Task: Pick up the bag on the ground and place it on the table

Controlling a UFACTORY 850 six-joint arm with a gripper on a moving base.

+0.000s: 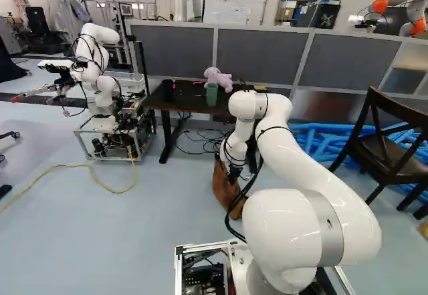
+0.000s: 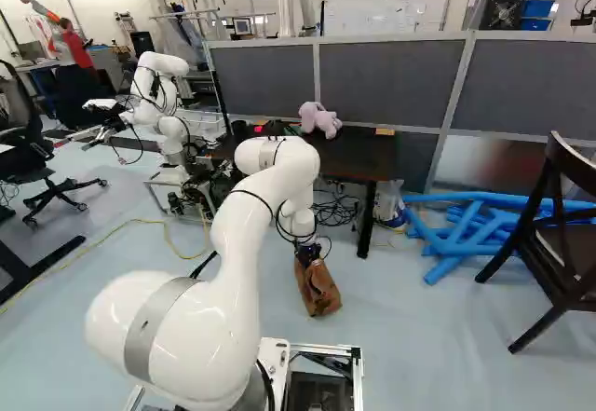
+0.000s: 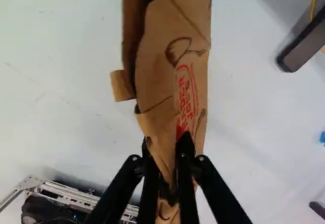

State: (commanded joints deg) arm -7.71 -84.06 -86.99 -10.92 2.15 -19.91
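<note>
Left base view: second white arm on a wheeled frame, yellow cable looping over pale floor. Dark table against grey partition; green cup and, just beside it, pink plush toy on top. In front of table, low down, brown paper bag, clamped between both fingers of gripper; floor contact unclear. Farther right, blue tubes on floor, then dark wooden chair.

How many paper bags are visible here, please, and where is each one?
1: the brown paper bag, gripped in the tool, on the near side of the table. Others may hide behind the arm.
</note>
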